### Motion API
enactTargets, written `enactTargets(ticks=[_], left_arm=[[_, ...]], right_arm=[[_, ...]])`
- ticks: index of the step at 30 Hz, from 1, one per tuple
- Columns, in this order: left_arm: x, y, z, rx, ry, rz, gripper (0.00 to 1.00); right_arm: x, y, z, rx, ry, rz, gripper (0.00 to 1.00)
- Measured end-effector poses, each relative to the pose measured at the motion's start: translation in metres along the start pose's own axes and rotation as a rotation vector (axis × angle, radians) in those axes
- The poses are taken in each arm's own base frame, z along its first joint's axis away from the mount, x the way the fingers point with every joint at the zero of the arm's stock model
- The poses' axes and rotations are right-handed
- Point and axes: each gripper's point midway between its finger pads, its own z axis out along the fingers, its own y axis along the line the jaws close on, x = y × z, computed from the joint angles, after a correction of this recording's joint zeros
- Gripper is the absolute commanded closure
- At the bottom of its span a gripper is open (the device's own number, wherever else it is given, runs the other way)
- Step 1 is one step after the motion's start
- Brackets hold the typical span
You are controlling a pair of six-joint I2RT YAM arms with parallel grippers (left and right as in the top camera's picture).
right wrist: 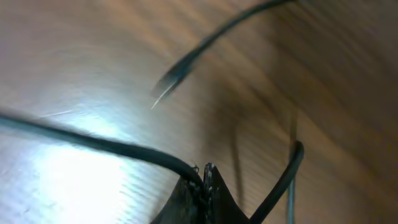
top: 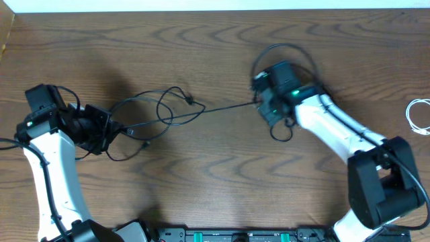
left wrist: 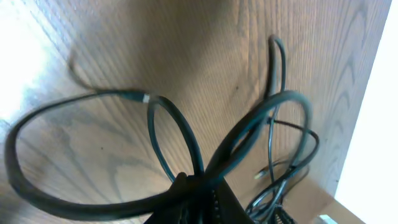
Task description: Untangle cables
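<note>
Two black cables [top: 168, 111] lie looped and tangled on the wooden table, left of centre. My left gripper [top: 115, 131] is at the tangle's left end and is shut on black cable strands. In the left wrist view the loops [left wrist: 87, 99] fan out from the closed gripper [left wrist: 199, 185]. One thin black strand [top: 225, 107] runs nearly straight rightward to my right gripper [top: 259, 102], which is shut on it. In the right wrist view that cable [right wrist: 93, 142] enters the closed gripper [right wrist: 204, 171], and a plug end [right wrist: 174, 78] hangs blurred beyond. A white cable [top: 420, 115] lies coiled at the right edge.
The right arm's own thick black wiring [top: 289, 54] arcs above its wrist. A small black loop [top: 281, 133] lies just below the right gripper. A base rail [top: 235, 235] runs along the near edge. The table's back edge [top: 215, 9] is at the top.
</note>
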Motion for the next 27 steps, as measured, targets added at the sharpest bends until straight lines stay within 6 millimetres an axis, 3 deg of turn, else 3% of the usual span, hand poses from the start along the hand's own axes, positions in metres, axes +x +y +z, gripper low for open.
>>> enactTargets(ticks=[10, 16, 19, 23, 27], left_arm=[[-0.007, 0.015, -0.010, 0.011, 0.011, -0.084, 0.93], [-0.028, 0.036, -0.020, -0.028, -0.064, -0.123, 0.92], [-0.029, 0.038, -0.020, -0.034, -0.070, -0.125, 0.92], [-0.029, 0.039, -0.020, -0.040, -0.068, -0.125, 0.92], [-0.026, 0.038, -0.019, -0.049, -0.064, -0.103, 0.63]], right_arm=[[0.025, -0.055, -0.004, -0.118, 0.026, 0.455, 0.99], [0.050, -0.110, -0.007, -0.004, 0.041, 0.680, 0.99], [0.056, -0.118, -0.008, 0.021, 0.050, 0.728, 0.99], [0.054, -0.115, -0.008, 0.012, 0.047, 0.739, 0.99], [0.047, -0.106, -0.007, -0.029, 0.034, 0.724, 0.99]])
